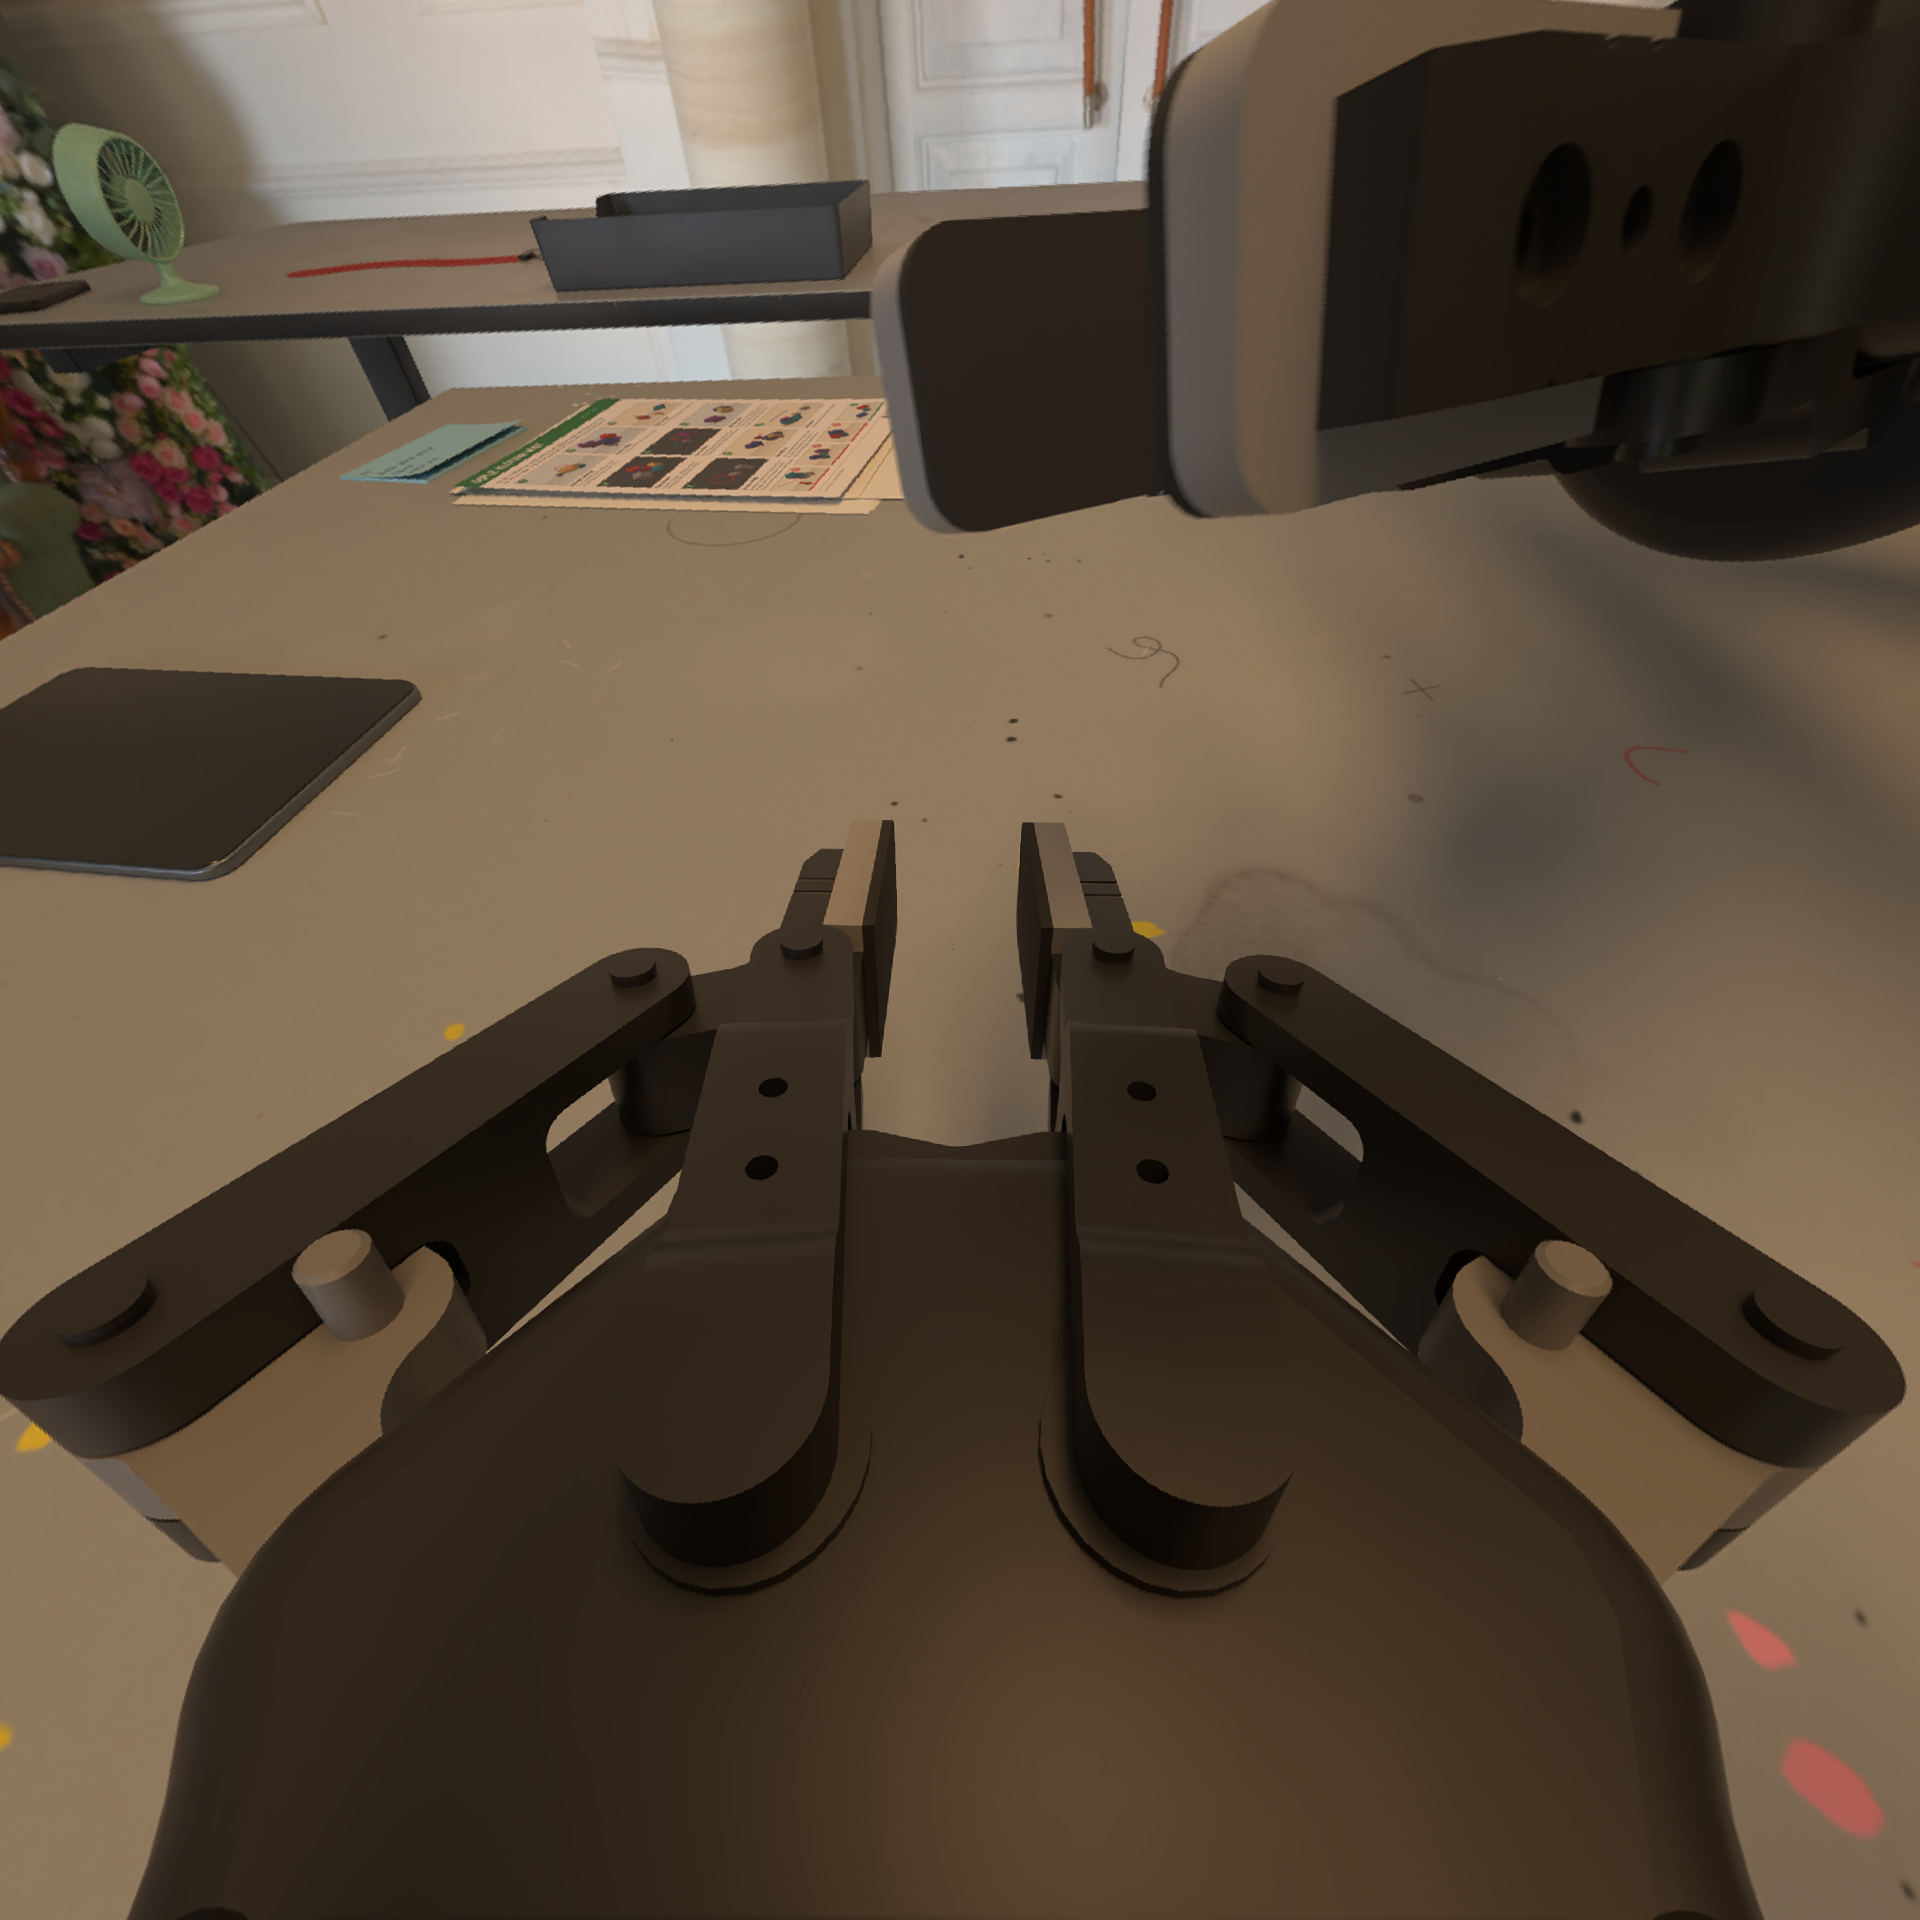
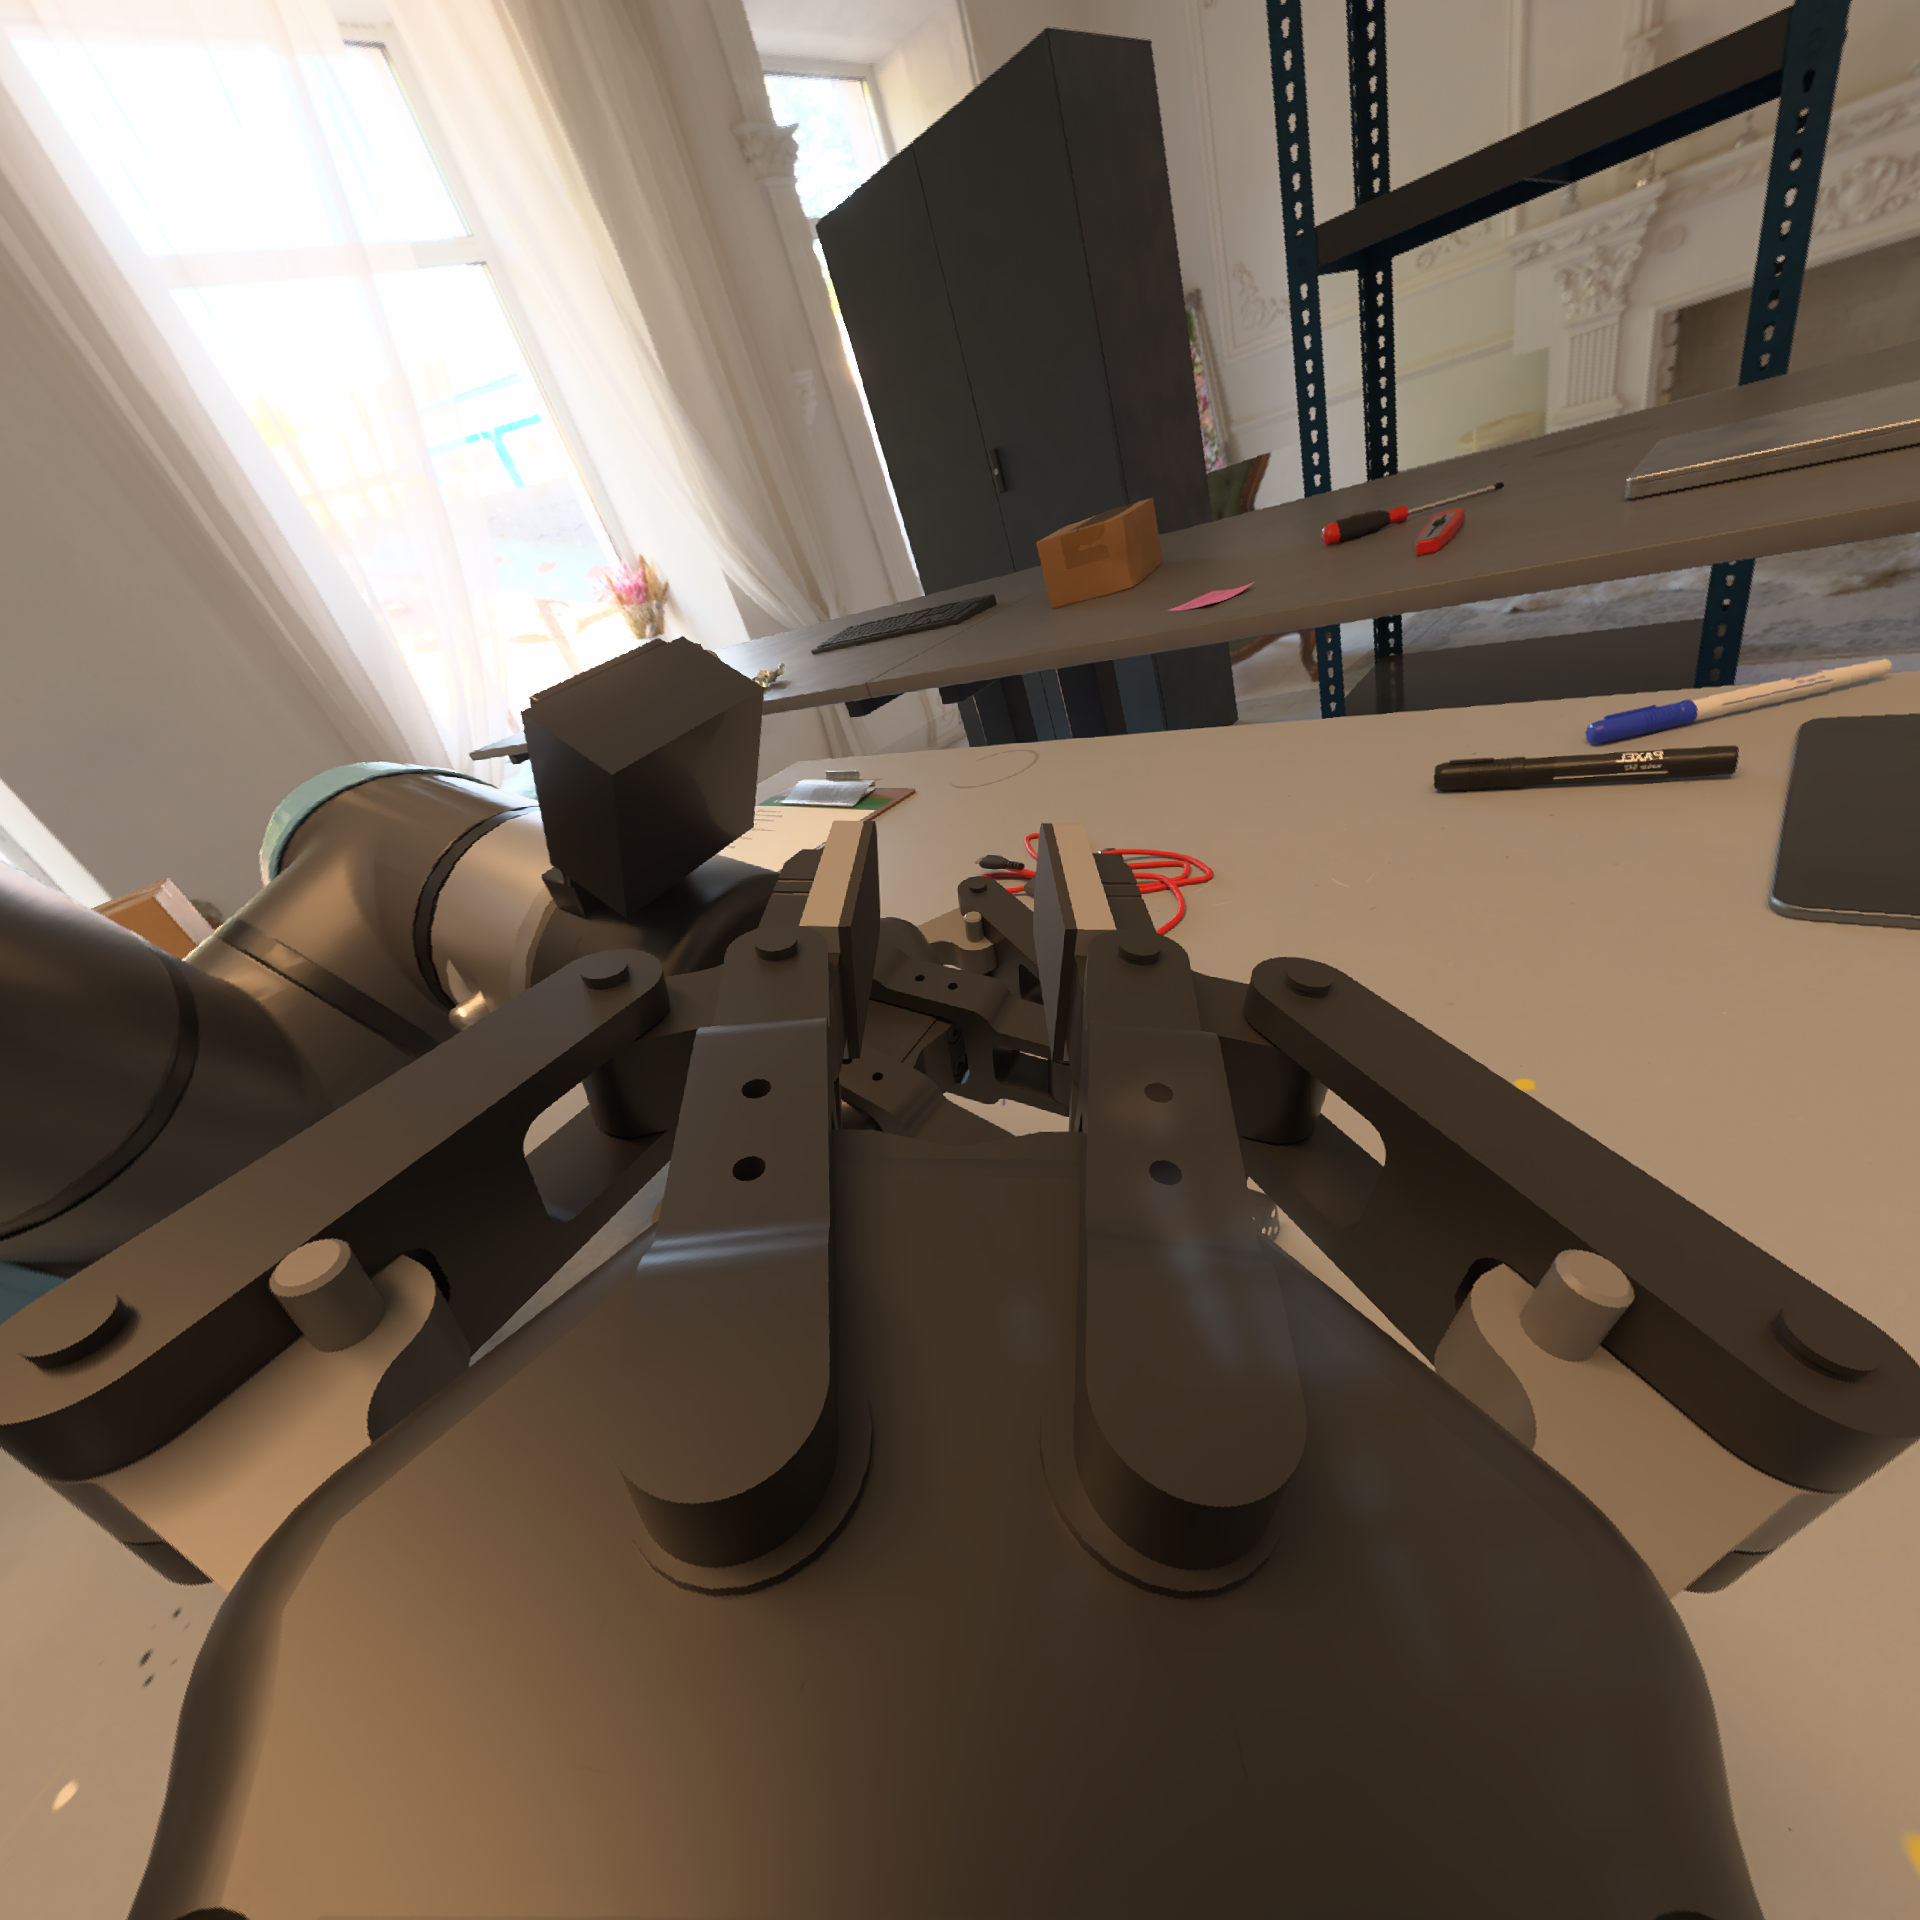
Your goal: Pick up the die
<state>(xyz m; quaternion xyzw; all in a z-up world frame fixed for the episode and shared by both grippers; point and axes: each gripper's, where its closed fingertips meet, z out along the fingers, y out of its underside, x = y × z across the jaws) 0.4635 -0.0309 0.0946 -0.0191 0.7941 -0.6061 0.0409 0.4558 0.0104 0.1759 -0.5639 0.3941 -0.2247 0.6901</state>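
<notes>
Search step: I see no die; both end effectors, left [image 1: 957, 914] and right [image 2: 958, 914], part-spread and empty above the tabletop [image 1: 727, 675]; next I must locate it.

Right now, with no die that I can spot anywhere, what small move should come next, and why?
Probably pull the left gripper back and upward to widen its view. Its fingers are parted with nothing between them, only bare table ahead, and neither view shows a die. The right gripper is also open and empty, looking across at the other arm.
</notes>
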